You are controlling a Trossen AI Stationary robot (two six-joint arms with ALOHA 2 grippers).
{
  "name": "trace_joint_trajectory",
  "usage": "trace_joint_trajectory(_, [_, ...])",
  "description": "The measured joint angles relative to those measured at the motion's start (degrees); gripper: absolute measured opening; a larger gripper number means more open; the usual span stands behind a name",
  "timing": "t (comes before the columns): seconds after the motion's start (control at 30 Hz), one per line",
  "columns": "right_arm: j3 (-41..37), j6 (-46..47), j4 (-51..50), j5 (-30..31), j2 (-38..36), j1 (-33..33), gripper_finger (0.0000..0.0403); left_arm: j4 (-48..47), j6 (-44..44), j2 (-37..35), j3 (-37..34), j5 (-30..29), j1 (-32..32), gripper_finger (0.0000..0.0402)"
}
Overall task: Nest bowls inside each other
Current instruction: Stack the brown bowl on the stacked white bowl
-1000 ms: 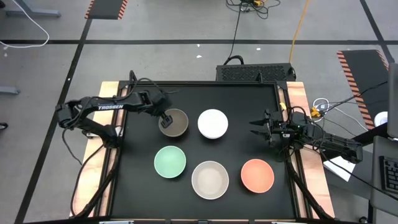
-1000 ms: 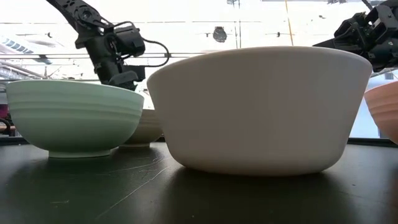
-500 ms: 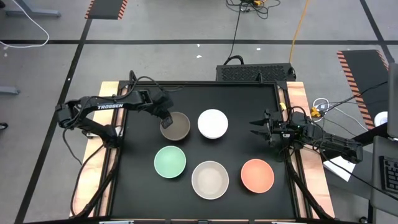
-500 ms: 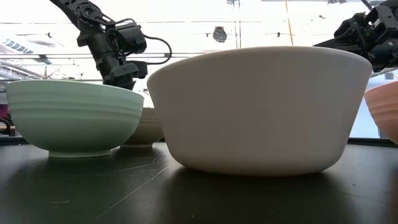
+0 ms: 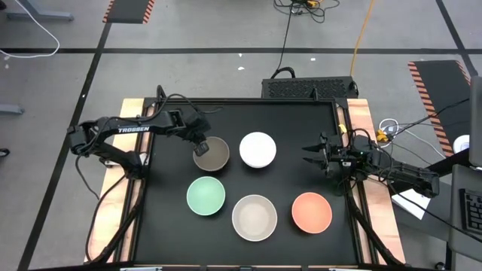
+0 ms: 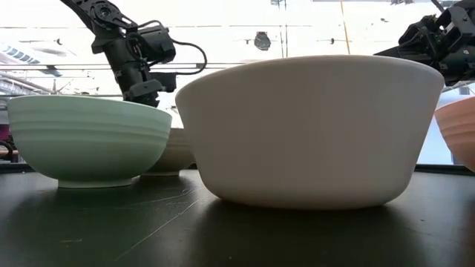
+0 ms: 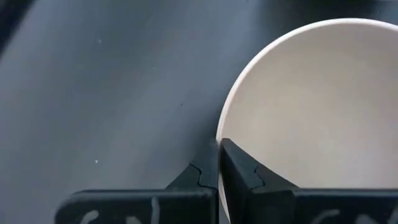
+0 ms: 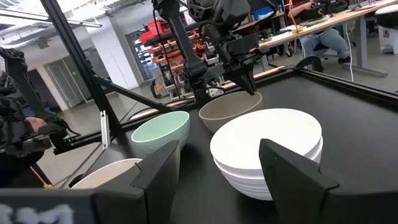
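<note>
High: left gripper point(image 5: 199, 146) at far-left rim of grey-brown bowl point(image 5: 212, 153); white bowl point(image 5: 257, 149) right of it; mint point(image 5: 205, 195), beige point(image 5: 254, 217), orange point(image 5: 311, 211) bowls along the near row. Right gripper point(image 5: 309, 156) hovers right of white bowl.

Low: beige bowl point(image 6: 308, 130) fills foreground.

Left wrist: fingers point(image 7: 239, 171) pinching bowl rim point(image 7: 227, 127).

Right wrist: fingers point(image 8: 292, 171) spread, holding nothing.

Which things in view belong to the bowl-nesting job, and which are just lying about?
Part of the job: grey-brown bowl, rim pinched by the left gripper; white bowls, apparently two stacked; mint green bowl; cream-beige bowl; salmon-orange bowl; right gripper, open, waiting near the table's right edge.
Lying about: black box behind the table; floor cables.
</note>
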Motion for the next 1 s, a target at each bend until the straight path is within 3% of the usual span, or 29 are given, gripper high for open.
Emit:
trace_joint_trajectory(0.3, [0.00, -0.16, 0.00, 0.00, 0.00, 0.00, 0.0212, 1.94, 1.86, 0.02, 3.95, -0.38, -0.24, 0.0002])
trace_joint_trajectory(0.73, [-0.01, -0.61, 0.00, -0.01, 0.00, 0.00, 0.0212, -5.53, 1.78, 0.17, 20.65, 4.24, -0.28, 0.0001])
trace_joint_trajectory(1.0, [0.00, -0.89, 0.09, 0.00, 0.00, 0.00, 0.0212, -6.55, 0.32, 10.37, 30.98, 8.60, -2.89, 0.0000])
